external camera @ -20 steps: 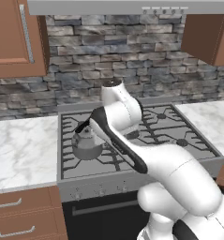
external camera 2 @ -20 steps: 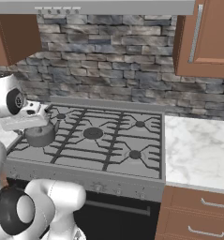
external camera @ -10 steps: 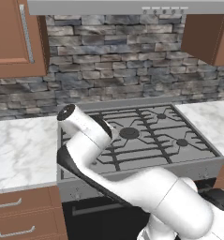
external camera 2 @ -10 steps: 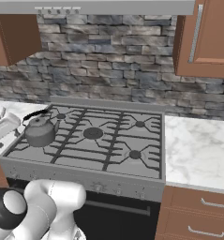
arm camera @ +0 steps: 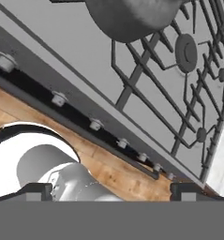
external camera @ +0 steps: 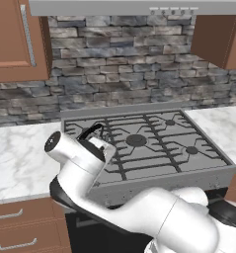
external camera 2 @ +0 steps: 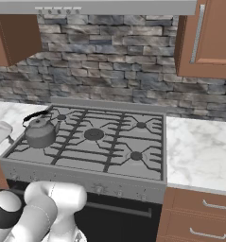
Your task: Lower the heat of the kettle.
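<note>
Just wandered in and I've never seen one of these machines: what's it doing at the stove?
A white robot arm is working at a gas stove. A grey kettle sits on the front left burner. The arm hangs low at that corner, and its hand camera looks along the row of control knobs on the stove's front panel. The gripper isn't touching any knob yet, so the heat looks unchanged.

Grey kettle [external camera 2: 39,133] with black handle, grey stove [external camera 2: 100,156], white-veined marble counter [external camera 2: 199,156].
</note>
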